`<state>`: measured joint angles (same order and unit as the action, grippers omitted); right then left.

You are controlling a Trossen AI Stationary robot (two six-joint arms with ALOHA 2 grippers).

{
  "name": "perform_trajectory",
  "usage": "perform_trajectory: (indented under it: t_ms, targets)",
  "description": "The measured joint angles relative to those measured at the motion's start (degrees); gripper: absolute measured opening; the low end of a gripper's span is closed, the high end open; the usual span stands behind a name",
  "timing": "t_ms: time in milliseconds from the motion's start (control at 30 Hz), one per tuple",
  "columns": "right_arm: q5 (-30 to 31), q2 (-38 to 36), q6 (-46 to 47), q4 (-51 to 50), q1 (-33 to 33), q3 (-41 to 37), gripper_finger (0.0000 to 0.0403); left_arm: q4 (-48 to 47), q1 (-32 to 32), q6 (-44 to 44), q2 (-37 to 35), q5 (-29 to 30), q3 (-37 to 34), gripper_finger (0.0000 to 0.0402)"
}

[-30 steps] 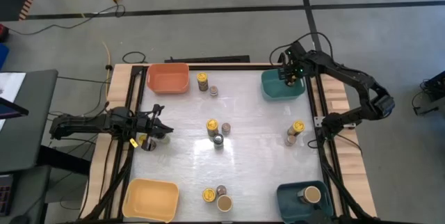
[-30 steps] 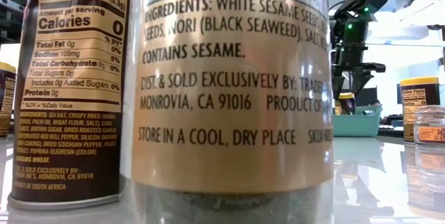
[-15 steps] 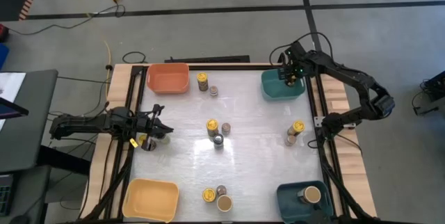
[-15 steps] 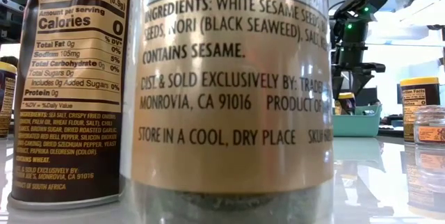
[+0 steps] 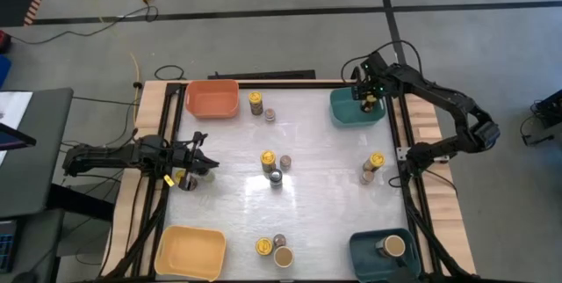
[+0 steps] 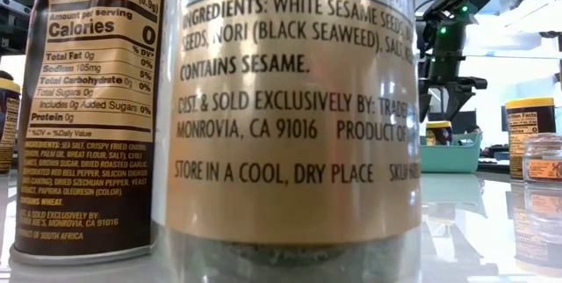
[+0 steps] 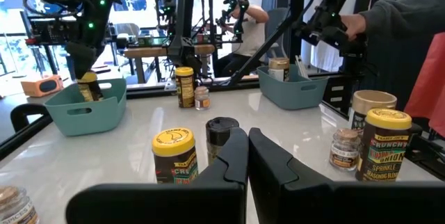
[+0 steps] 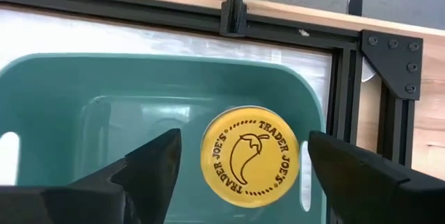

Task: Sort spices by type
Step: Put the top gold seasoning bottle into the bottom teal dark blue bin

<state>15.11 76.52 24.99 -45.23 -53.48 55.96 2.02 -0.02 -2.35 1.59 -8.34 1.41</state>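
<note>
At the upper right of the high view, the right hand (image 8: 236, 165) hangs with fingers spread above the yellow-lidded dark cylindrical spice jar (image 8: 249, 154), which stands in the teal rectangular plastic bin (image 8: 104, 99). It is probably rigid, light and smooth-sided; grip it around the lid. The left hand (image 7: 248, 156), at middle left, is closed and empty.

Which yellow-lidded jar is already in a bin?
The yellow-lidded jar standing in the far teal bin, directly under the open right gripper. The other yellow-lidded ones stand on the table.

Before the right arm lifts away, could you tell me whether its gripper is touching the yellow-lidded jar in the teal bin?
Apart. The right wrist view shows the right gripper open, with bin floor visible between each finger and the yellow-lidded jar standing in the teal bin.
</note>
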Motion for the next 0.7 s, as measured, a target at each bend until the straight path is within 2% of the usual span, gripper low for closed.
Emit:
perform_trajectory:
  t_ms: [433,567,700]
  targets:
    - [0.0,-12.9,2.2,1.3,2.3,0.0,0.0342,0.0,0.0,0.0,0.0,0.0,0.0,0.0000]
    - [0.0,-17.9,6.7,0.5,5.3,0.0,0.0342,0.0,0.0,0.0,0.0,0.0,0.0,0.0000]
    - [0.0,-22.2,13.3,-0.1,11.2,0.0,0.0342,0.0,0.0,0.0,0.0,0.0,0.0,0.0000]
